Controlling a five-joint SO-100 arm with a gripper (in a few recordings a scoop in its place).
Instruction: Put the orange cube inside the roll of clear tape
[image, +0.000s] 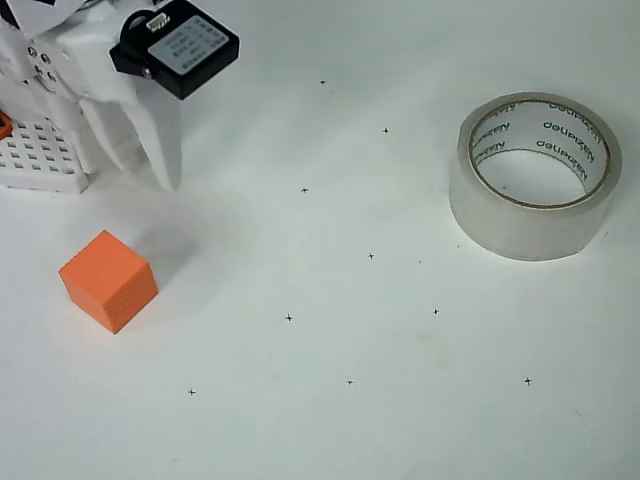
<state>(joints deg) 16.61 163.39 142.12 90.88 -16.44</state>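
The orange cube (108, 280) rests on the white table at the lower left of the overhead view. At the right stands the roll of clear tape (535, 176), lying flat with its hole facing up and dark lettering on its tan core. My white gripper (142, 165) hangs at the upper left, its fingers pointing down toward the cube and stopping a little short of it. The two fingers stand a small way apart with nothing between them.
A white perforated block (45, 155) with a small orange piece sits at the left edge beside the gripper. Small black cross marks dot the table between the cube and the tape.
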